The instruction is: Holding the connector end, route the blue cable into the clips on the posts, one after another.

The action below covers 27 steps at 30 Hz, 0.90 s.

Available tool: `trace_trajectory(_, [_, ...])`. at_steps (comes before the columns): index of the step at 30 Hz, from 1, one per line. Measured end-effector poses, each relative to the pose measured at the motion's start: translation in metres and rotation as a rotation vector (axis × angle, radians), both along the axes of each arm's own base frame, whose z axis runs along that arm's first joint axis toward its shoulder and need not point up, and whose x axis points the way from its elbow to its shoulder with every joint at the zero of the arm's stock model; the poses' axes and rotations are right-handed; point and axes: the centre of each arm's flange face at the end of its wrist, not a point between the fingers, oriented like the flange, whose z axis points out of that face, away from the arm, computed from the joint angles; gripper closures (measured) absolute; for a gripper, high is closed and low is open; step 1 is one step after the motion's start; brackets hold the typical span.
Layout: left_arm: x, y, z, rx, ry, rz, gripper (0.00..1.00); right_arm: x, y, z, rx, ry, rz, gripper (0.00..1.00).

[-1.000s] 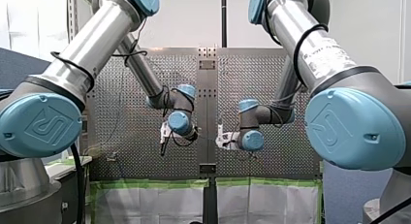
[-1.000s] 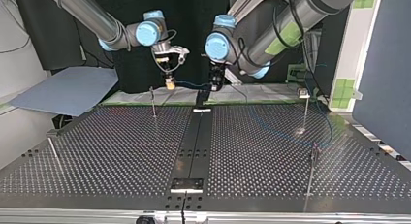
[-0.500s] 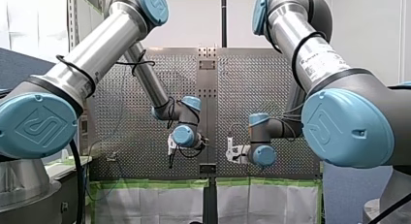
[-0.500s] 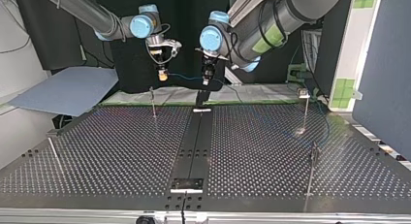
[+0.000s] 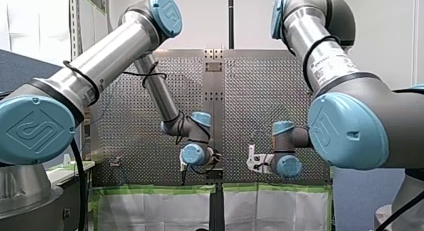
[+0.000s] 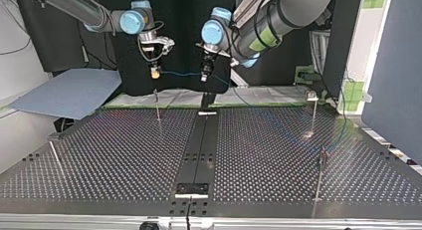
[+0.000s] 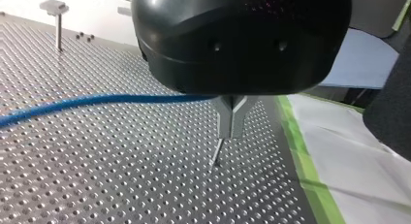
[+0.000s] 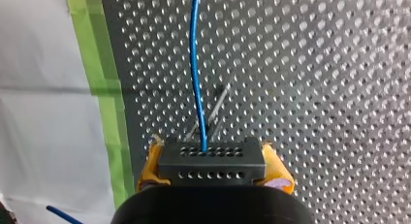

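The blue cable (image 6: 179, 73) hangs in the air between my two grippers, above the table's far edge in the top view. My right gripper (image 6: 156, 73) is shut with its yellow pads (image 8: 150, 170) on the black connector (image 8: 212, 158), from which the cable (image 8: 195, 64) leads away. My left gripper (image 6: 204, 77) has its metal fingers (image 7: 231, 121) shut on the cable (image 7: 97, 100). From there the cable drops toward the table's side at the top view's right. A thin post (image 6: 157, 104) stands below my right gripper, seen also under the connector as post (image 8: 215, 107).
Other clip posts stand at the top view's right (image 6: 314, 110), near right (image 6: 320, 175) and near left (image 6: 53, 154). A dark rail (image 6: 199, 145) runs down the perforated table's middle. Green tape and white sheet (image 8: 58, 112) border the far edge.
Both grippers have come down and shifted toward the top view's left, carrying the cable lower above the far edge. In the front view both wrists have sunk lower and moved right.
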Motion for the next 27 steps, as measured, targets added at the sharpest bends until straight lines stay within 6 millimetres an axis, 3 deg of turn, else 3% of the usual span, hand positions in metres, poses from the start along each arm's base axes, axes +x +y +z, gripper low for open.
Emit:
trace_trajectory(6, [-0.001, -0.019, -0.012, -0.010, -0.003, -0.018, 1.00, -0.019, -0.010, -0.001, -0.021, 0.013, -0.015, 1.00])
trace_trajectory(12, [-0.009, -0.050, -0.004, -0.030, -0.021, -0.029, 1.00, -0.025, -0.013, -0.004, -0.027, 0.040, -0.025, 1.00])
trace_trajectory(18, [-0.009, -0.078, 0.006, -0.048, -0.031, -0.048, 1.00, -0.035, -0.008, -0.028, 0.003, 0.078, -0.046, 1.00])
trace_trajectory(27, [-0.008, -0.104, -0.023, -0.021, -0.009, -0.049, 1.00, -0.048, -0.016, -0.038, 0.007, 0.063, -0.075, 1.00])
